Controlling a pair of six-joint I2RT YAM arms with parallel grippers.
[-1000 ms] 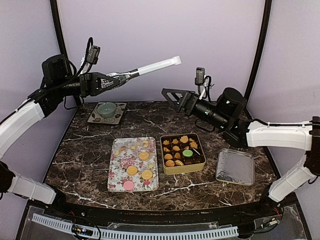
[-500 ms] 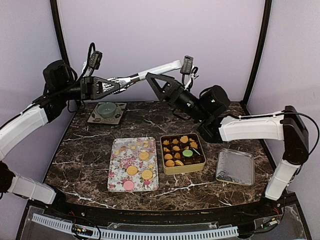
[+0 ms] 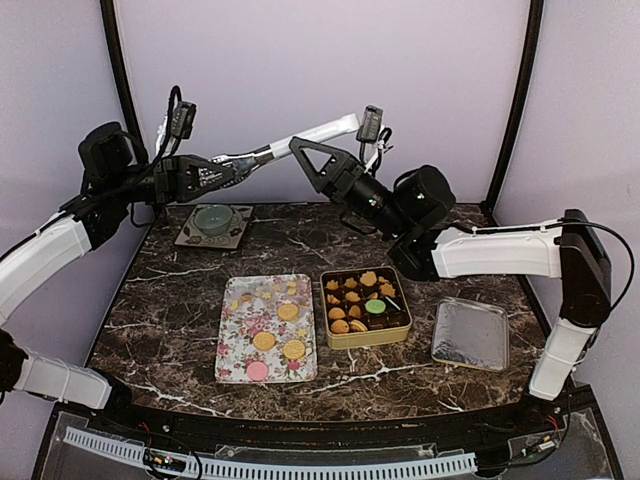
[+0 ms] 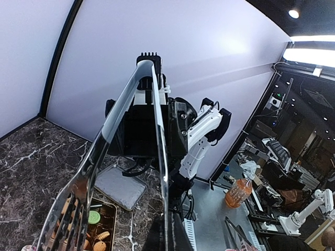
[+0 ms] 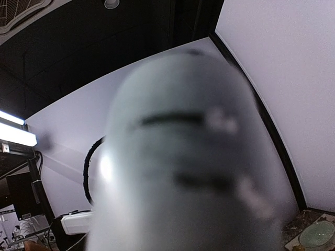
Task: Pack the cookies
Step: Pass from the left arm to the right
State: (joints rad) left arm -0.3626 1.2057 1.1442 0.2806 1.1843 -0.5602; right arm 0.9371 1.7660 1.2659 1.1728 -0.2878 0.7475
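The cookies are in two places: several round yellow ones and a pink one [image 3: 264, 341] lie on the flower-patterned tray [image 3: 238, 345], and golden ones plus a green one [image 3: 375, 307] sit in the gold tin [image 3: 366, 340]. My left gripper [image 3: 222, 171] is shut on metal tongs [image 3: 300, 138], held high over the back of the table with their white end toward the right. My right gripper [image 3: 308, 158] is raised against that white end. In the right wrist view a blurred white shape [image 5: 183, 157] fills the frame and hides the fingers. The left wrist view shows the tongs [image 4: 157, 115] with the right arm behind.
A silver tin lid [image 3: 470, 333] lies on the marble at the right, also seen as the lid [image 4: 118, 185] in the left wrist view. A teal candle dish on a light patterned coaster [image 3: 214, 219] sits at the back left. Black frame posts stand at both back corners.
My right arm has swung up and left from above the tin to the tongs' white end, and its jaws have narrowed. The left arm holds the tongs slightly lower.
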